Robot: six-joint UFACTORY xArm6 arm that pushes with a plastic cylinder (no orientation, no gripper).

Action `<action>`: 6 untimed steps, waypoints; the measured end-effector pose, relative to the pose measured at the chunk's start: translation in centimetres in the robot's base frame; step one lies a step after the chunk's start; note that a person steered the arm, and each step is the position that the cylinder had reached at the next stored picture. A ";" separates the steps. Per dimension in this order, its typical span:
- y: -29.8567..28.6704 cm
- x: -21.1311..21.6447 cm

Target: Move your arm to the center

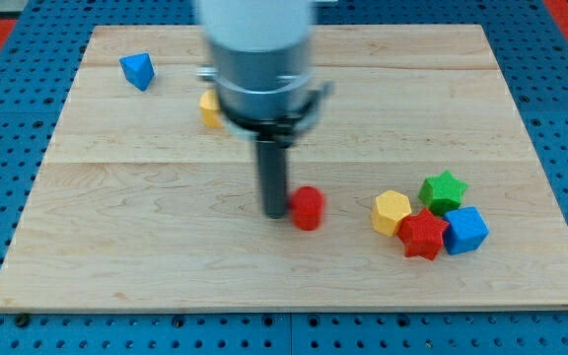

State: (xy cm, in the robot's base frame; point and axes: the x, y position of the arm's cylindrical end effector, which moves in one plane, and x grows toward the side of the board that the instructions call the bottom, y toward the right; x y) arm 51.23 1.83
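Near the board's (116,256) middle, my tip (275,213) touches the red block (308,208); no jaws fitted

My tip (275,213) on the wooden board (166,247) near its centre, red block (308,208) touching its right side, yellow hexagon (390,212), green star (443,190), red star (423,235), blue cube (465,230) clustered far right, blue block (137,70) far left, yellow block (210,108) partly hidden behind the arm.

my tip (276,212) mid-board, red block (309,208) touching its right side, four-block cluster lower right with yellow hexagon (390,212) nearest, open wood left of tip and bottom left
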 end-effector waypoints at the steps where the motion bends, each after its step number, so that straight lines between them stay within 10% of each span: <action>1: 2.1 0.0; 4: 1.0 -2.3; 6: 1.3 -13.7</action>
